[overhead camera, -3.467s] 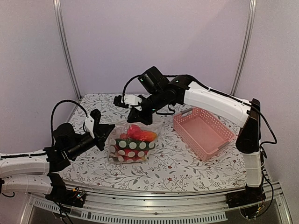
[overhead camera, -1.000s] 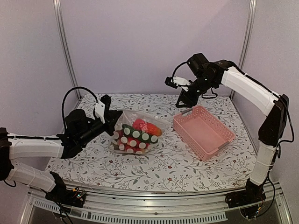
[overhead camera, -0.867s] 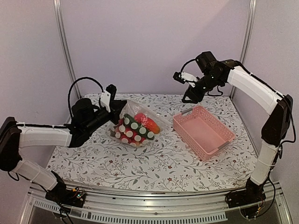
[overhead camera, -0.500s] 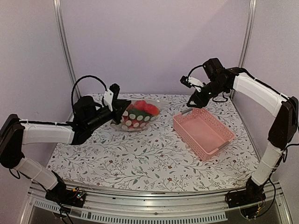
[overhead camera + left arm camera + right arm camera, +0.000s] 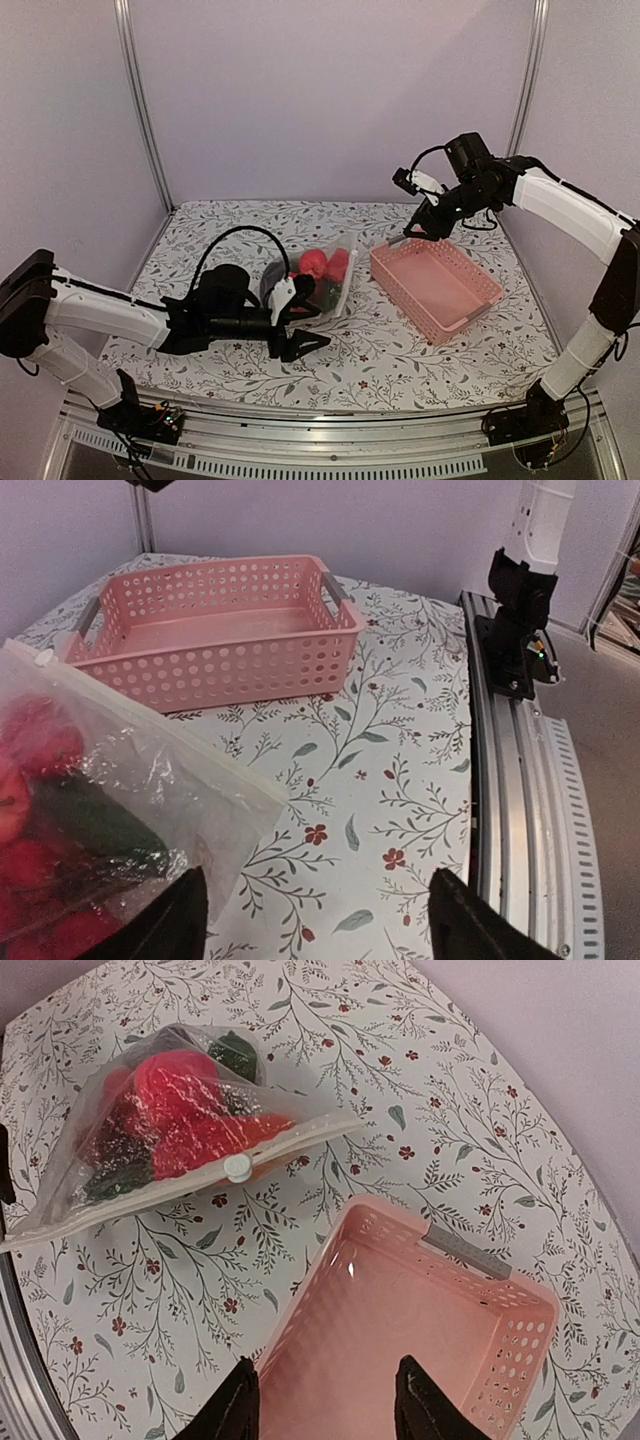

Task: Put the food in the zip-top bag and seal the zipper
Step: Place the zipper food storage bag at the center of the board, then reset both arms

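L gripper: jaws wide apart, nothing btwn them. Arm lies low across the near-left of the table, gripper just on the near side of the zip-top bag. In L wrist view the bag's corner sits just beside the left finger; can't tell if it touches.

R gripper: jaws parted, empty. It hangs high at the far right, over the far-left end of the pink basket, not touching it.

Bag pos: on the table at mid-table, left of the basket and apart from it. The food is inside: red round pcs on top, green pc and something dark lower down, seen thru the plastic. Can't separate each item.

Zipper runs as a pale strip along the bag edge that faces the basket, with a white round slider nearer its far end. The strip looks flat, but can't confirm it's sealed end to end.

Basket has no food in it.
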`<control>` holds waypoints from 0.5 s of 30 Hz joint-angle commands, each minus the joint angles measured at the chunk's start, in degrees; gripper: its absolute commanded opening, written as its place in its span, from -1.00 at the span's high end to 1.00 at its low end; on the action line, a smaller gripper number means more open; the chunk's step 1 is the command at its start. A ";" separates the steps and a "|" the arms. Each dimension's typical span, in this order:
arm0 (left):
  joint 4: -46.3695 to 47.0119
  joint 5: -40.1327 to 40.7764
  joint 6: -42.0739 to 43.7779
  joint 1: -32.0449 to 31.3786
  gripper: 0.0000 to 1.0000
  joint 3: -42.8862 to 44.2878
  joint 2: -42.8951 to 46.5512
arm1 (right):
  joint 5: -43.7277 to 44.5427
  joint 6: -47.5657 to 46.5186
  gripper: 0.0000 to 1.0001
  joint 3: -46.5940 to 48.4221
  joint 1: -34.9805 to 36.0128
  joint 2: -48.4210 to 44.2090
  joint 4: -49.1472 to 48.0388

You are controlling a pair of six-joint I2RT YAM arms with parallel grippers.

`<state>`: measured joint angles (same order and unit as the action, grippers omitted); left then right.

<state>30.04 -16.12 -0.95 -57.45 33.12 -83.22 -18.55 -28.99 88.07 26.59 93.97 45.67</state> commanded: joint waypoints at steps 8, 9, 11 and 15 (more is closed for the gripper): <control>-23.23 28.45 3.51 -0.75 -0.99 12.93 17.71 | -4.07 5.59 -0.66 -7.77 -8.29 -14.02 -9.24; -24.02 32.27 3.39 -0.04 -0.99 13.91 18.40 | -5.10 6.95 -0.94 -8.12 -9.82 -14.64 -10.10; -24.41 39.15 1.89 2.08 -0.99 15.28 19.49 | -4.64 9.10 -0.98 -9.44 -12.45 -16.73 -13.49; -26.94 41.18 -6.85 10.65 -0.99 18.50 22.26 | 4.82 15.58 -0.98 -12.66 -13.62 -20.26 -20.63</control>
<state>9.87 15.20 -0.25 -54.41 48.86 -62.96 -20.25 -20.99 78.30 13.61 77.14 32.97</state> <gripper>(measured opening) 0.996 0.989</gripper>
